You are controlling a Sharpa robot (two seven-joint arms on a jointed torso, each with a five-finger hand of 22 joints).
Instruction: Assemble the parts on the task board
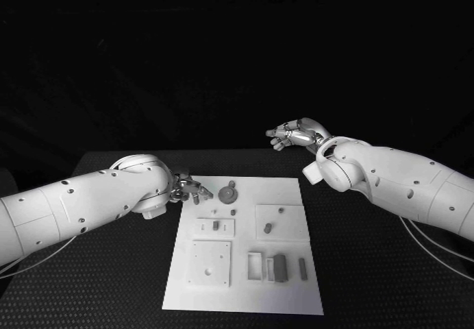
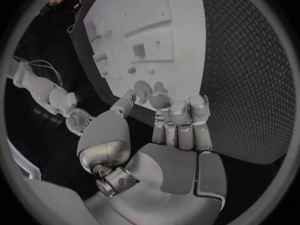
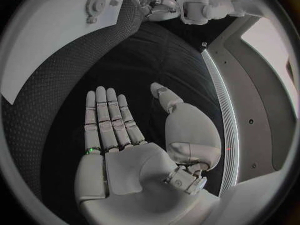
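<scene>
The task board (image 1: 247, 288) lies in the middle of the black table (image 1: 89, 288), its long axis running away from the robot. Grey parts (image 1: 279, 266) lie on it; a round toothed part (image 1: 229, 197) sits near its far edge. The left hand (image 1: 188, 191) hovers at the board's far left corner, fingers (image 2: 178, 116) curled, holding nothing I can make out. The right hand (image 1: 294, 134) is raised beyond the table, fingers (image 3: 107, 117) close together and partly bent, empty. No writing is legible.

You're working in a dim scene; the backdrop is nearly black and the table (image 1: 89, 288) stays dark, while the white task board (image 1: 247, 295) catches most of the light; both wrist views bend straight edges towards a dark circular frame; shadows stay soft.
</scene>
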